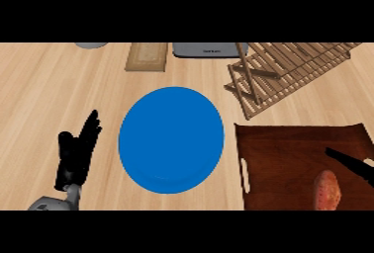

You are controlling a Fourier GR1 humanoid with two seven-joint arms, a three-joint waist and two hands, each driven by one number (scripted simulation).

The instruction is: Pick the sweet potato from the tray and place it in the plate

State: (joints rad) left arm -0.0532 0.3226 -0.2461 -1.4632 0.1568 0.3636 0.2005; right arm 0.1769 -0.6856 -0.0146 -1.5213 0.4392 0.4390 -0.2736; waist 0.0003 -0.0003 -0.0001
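Observation:
An orange-brown sweet potato (326, 191) lies on the dark brown tray (292, 148) at the lower right, cut off by the view's lower edge. The blue plate (171, 139) sits in the middle of the wooden counter, left of the tray, with nothing on it. My right hand (352, 164) comes in from the right edge, fingers straight, just above and right of the sweet potato and apart from it. At the lower left my left hand (77, 150) rests open with fingers up, left of the plate.
A wooden slatted rack (285, 69) stands at the back right, behind the tray. At the back edge lie a tan wooden board (148, 56), a grey flat device (208, 50) and a grey round object (91, 44).

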